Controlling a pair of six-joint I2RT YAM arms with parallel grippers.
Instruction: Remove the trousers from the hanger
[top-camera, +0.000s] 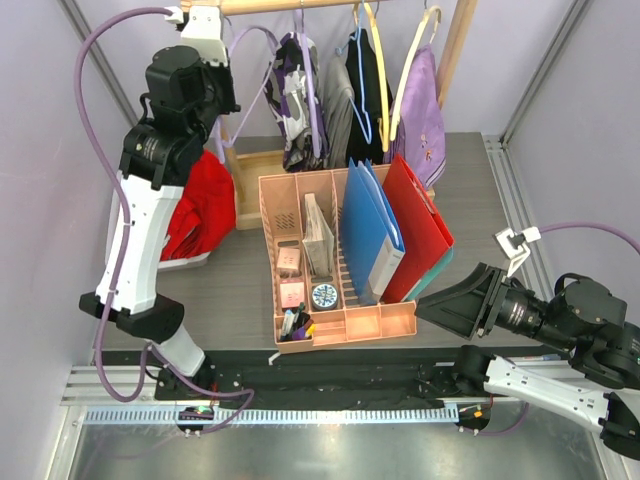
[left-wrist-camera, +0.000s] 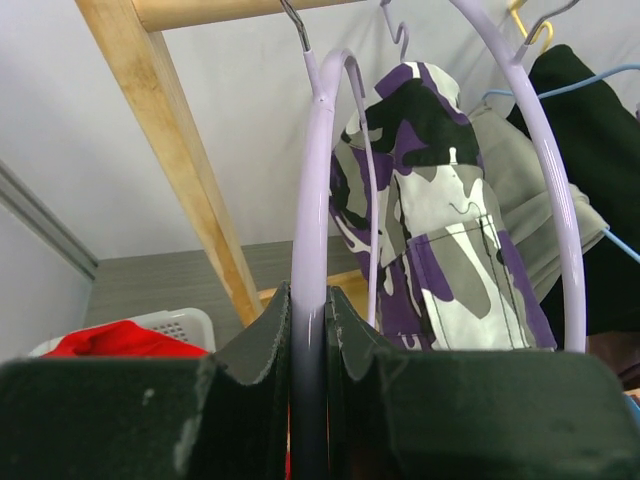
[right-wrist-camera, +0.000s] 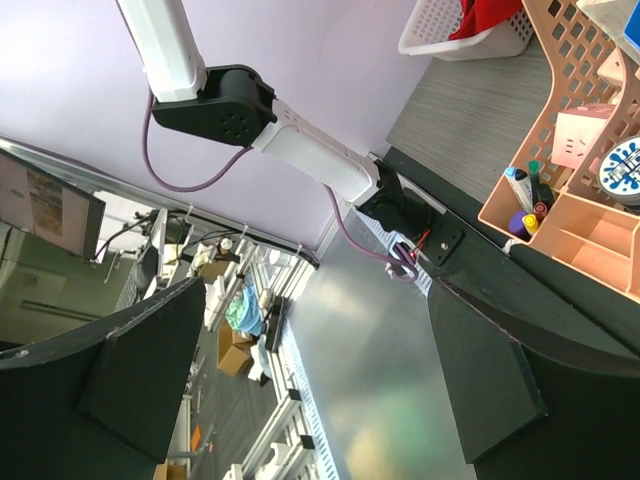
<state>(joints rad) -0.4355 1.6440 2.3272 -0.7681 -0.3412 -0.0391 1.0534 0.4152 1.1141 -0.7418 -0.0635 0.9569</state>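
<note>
The pale lavender hanger (left-wrist-camera: 312, 200) hangs by its wire hook from the wooden rail (left-wrist-camera: 200, 10). It also shows in the top view (top-camera: 250, 30). My left gripper (left-wrist-camera: 308, 325), raised at the rack's left end (top-camera: 205, 95), is shut on one of the hanger's thin arms. The red trousers (top-camera: 200, 205) lie bunched in the white basket (top-camera: 185, 262) below that gripper. In the left wrist view only a red patch of the trousers (left-wrist-camera: 120, 340) shows. I cannot tell whether they touch the hanger. My right gripper (top-camera: 445, 305) is open and empty at the near right (right-wrist-camera: 320, 380).
A purple-black-white patterned garment (top-camera: 297, 100), grey and black garments and a lilac garment (top-camera: 425, 120) hang on the rail with yellow and light blue hangers. A pink organiser (top-camera: 345, 320) with blue and red folders stands mid-table. A slanted wooden rack post (left-wrist-camera: 180, 170) is beside the left gripper.
</note>
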